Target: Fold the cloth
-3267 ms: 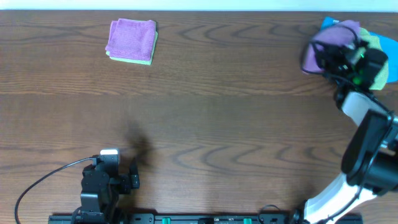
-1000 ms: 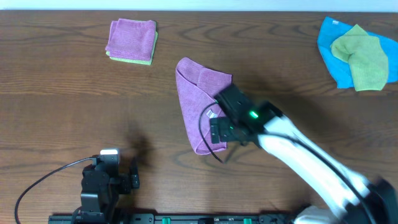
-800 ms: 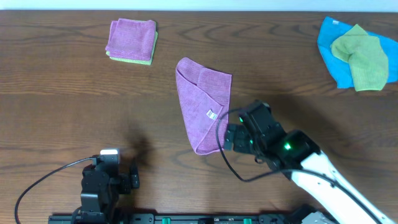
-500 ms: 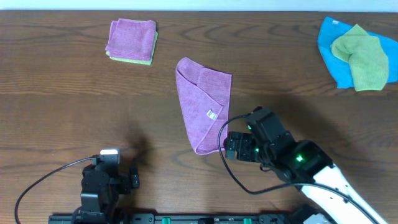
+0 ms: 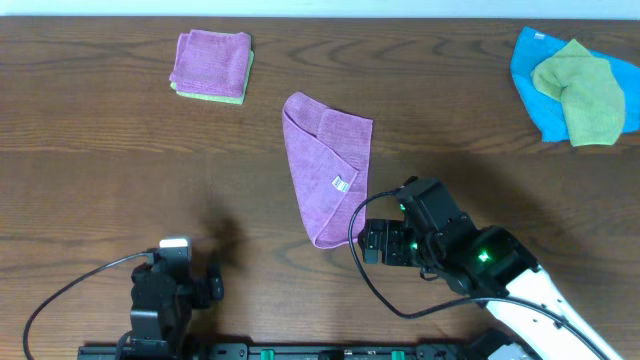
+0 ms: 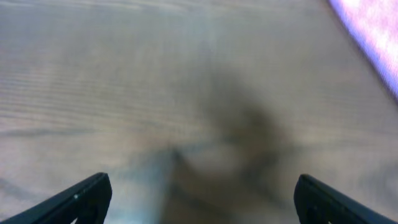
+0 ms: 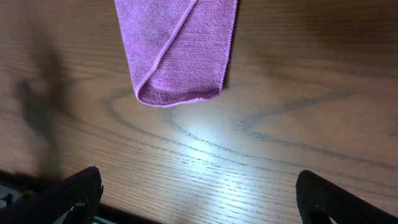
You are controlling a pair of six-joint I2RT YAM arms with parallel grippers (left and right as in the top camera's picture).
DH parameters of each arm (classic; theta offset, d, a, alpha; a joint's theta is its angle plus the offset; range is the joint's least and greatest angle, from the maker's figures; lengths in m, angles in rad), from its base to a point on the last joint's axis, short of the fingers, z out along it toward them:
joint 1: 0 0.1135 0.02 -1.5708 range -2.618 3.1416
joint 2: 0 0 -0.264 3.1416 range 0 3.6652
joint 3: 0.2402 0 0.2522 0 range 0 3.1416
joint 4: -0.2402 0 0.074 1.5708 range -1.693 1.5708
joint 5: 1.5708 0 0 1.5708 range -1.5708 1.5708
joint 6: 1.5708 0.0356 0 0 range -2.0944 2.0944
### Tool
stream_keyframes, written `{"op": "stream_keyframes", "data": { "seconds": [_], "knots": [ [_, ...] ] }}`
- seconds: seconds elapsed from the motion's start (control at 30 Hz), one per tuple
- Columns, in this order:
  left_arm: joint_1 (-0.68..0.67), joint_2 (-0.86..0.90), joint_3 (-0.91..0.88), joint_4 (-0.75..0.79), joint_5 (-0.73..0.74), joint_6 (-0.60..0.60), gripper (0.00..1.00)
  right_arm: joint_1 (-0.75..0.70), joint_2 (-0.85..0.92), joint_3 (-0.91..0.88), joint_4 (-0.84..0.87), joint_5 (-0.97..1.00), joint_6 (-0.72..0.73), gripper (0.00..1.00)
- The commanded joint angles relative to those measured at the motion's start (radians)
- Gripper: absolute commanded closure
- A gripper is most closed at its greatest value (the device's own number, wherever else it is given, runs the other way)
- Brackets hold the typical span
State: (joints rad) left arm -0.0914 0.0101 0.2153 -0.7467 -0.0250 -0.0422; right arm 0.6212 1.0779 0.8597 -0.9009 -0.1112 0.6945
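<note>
Now, cloth (image 5: 328, 165): lilac, lies loose on the counter (image 5: 120, 170) near its middle; wide and doubled over at the far end, narrowing to a rounded near end; a small white tag (image 5: 339, 184) shows on its right half
Cloth, right wrist view: the rounded end (image 7: 177, 50) lies flat on the wood, with a hemmed edge running diagonally across it; it sits ahead of both fingers, apart from them
Right pincer (image 5: 372, 243): released, jaws wide, nothing between them; just beside the cloth's near right edge; contact cannot be told from overhead; in its own view (image 7: 198, 177) only bare wood lies between the fingertips
Left pincer (image 5: 213, 285): released and empty, at the near left edge of the counter, well apart from the cloth; its own view (image 6: 202, 183) is blurred, with wood and a shadow below and a lilac patch in the top right corner
Stack (image 5: 211, 66): far left; a folded lilac square on top of a green one
Blue cloth (image 5: 530, 70): far right corner, spread out
Green cloth (image 5: 580, 90): rumpled, lying on the blue one
</note>
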Motion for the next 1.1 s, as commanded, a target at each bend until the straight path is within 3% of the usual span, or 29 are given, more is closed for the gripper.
{"op": "stream_keyframes", "data": {
  "seconds": [0.0,0.07,0.13,0.27,0.5,0.7,0.9,1.07],
  "knots": [
    [0.006,-0.006,-0.014,0.122,0.236,-0.292,0.05,-0.006,-0.006,-0.003,0.002,0.018,-0.019,0.01],
    [0.006,-0.006,0.002,0.186,0.483,-0.433,0.05,-0.006,-0.006,-0.003,0.002,0.017,-0.019,0.01],
    [0.006,-0.006,0.005,0.223,0.632,-0.482,0.05,-0.006,-0.006,-0.003,-0.001,0.017,-0.019,0.01],
    [0.006,-0.006,0.003,0.165,0.63,-0.483,0.05,-0.006,-0.006,-0.003,0.001,0.013,-0.009,0.01],
    [0.006,-0.006,0.003,0.281,0.64,-0.571,0.05,-0.041,-0.006,-0.003,-0.037,-0.037,0.147,0.01],
    [0.006,0.039,0.006,0.453,0.635,-0.673,0.05,-0.135,-0.006,-0.003,-0.036,-0.048,0.045,0.01],
    [0.002,0.37,0.13,0.454,0.751,-0.599,0.0,-0.243,-0.006,-0.003,-0.045,-0.056,0.014,0.01],
    [-0.096,0.845,0.496,0.201,0.683,-0.357,0.0,-0.34,-0.006,-0.003,-0.037,-0.037,-0.033,0.01]
  ]
}}
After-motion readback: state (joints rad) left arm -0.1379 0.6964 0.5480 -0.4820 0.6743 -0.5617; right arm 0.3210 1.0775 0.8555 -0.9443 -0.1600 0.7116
